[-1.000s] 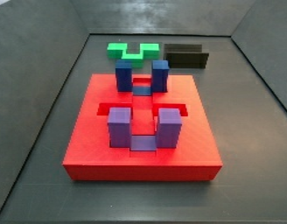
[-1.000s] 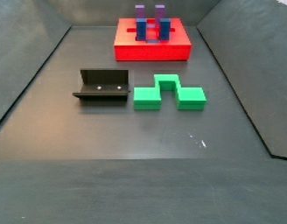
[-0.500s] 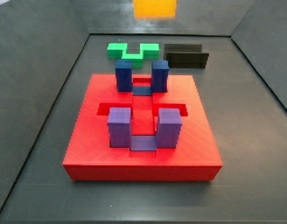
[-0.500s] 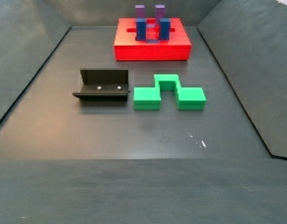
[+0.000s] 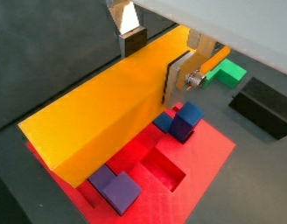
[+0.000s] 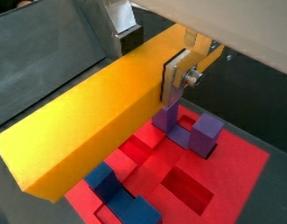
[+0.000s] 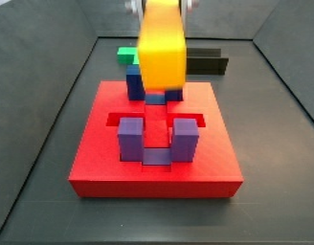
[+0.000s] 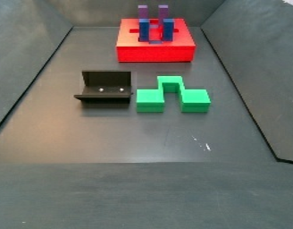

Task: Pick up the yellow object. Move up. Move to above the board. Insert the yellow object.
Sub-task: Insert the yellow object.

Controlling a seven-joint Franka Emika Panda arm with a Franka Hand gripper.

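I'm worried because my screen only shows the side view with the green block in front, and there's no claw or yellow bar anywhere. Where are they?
Observer: The claw is shut on the yellow object; both wrist views show a silver finger on each of its long faces.
Operator: Is it over the red board?
Observer: Yes. In a side view the yellow object hangs above the board, covering the top of the right back blue block.
Operator: Is it in its hole?
Observer: Not yet. In a wrist view a recessed slot in the board lies open below it, with a gap between the bar and the red surface.
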